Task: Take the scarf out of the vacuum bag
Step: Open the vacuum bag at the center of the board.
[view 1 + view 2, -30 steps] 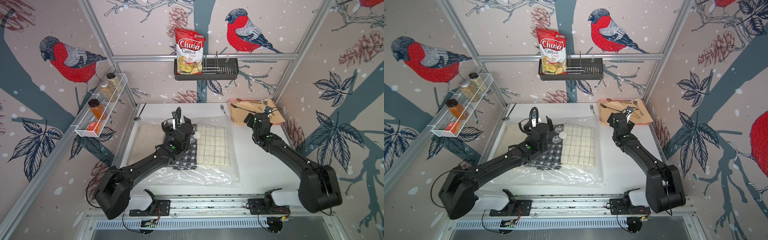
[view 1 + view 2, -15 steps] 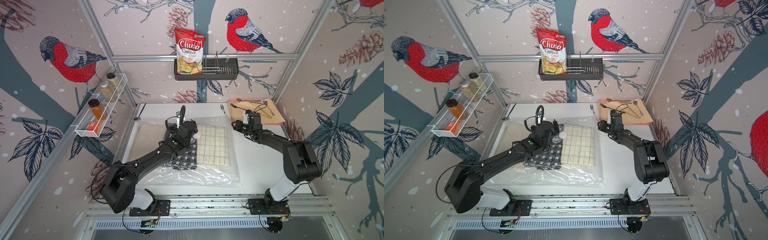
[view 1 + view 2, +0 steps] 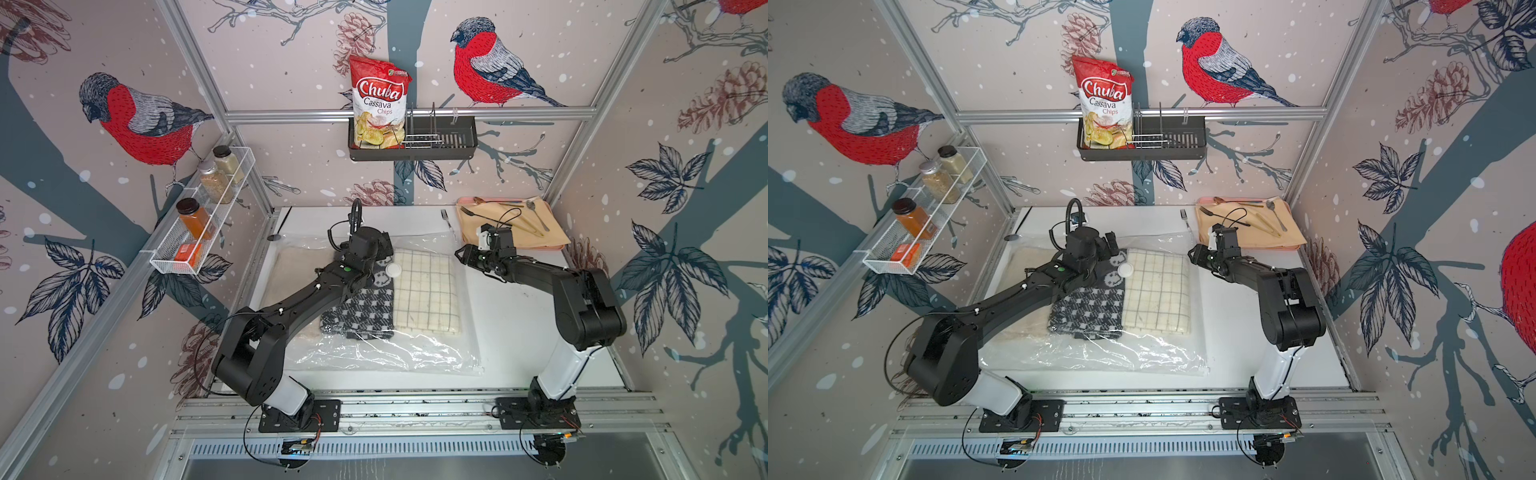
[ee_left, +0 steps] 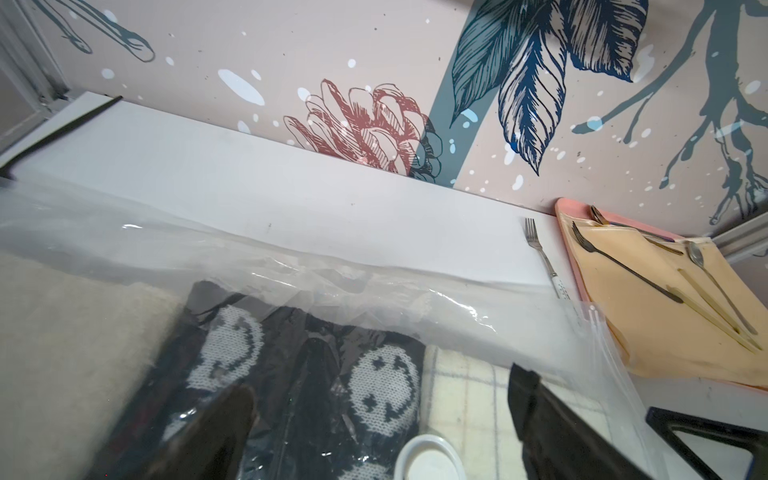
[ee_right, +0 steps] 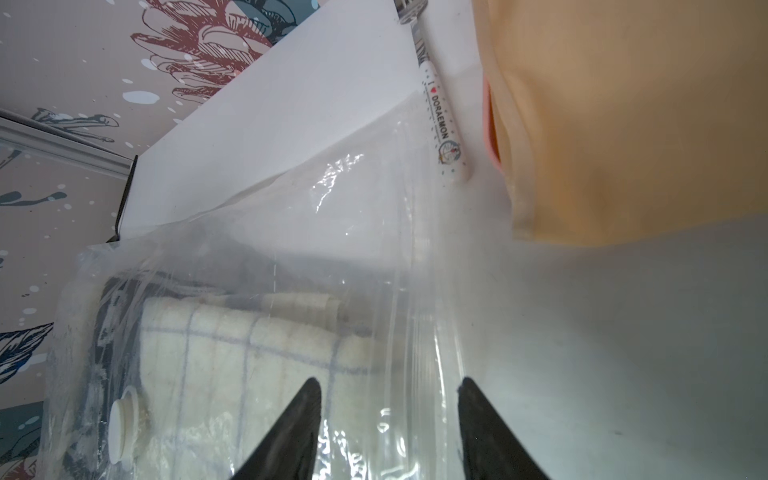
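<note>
Scarf [image 3: 361, 307]: the dark knit with white smiley faces is my guess for it. It lies sealed inside the vacuum bag [image 3: 374, 353], the middle one of three folded cloths, at the centre of the counter [image 3: 519, 332].
Left hand [image 4: 380, 382]: spread wide and empty, it hangs over the knit's 12 o'clock end with plastic film between us.
Right hand [image 5: 388, 381]: part open and gripping nothing, it straddles the bag's zip edge at its 2 o'clock corner.
Risk, seal: I cannot tell whether the zip is parted. Pinching both layers together would keep the mouth shut.
Risk, slip: the film looks slick and crinkly, so a shallow bite would likely slide off.
Risk, drag: tugging the knit through the plastic would haul the whole bag along.
Risk, fork [image 3: 446, 218]: it lies just beside that corner, and a careless sweep could knock it toward the tray [image 4: 572, 253].
Counter: white and smooth, with little to hold the bag in place.
Room: bird-papered walls, a spice rack [image 3: 199, 232] at 9 o'clock and a basket [image 3: 453, 143] at 12.
</note>
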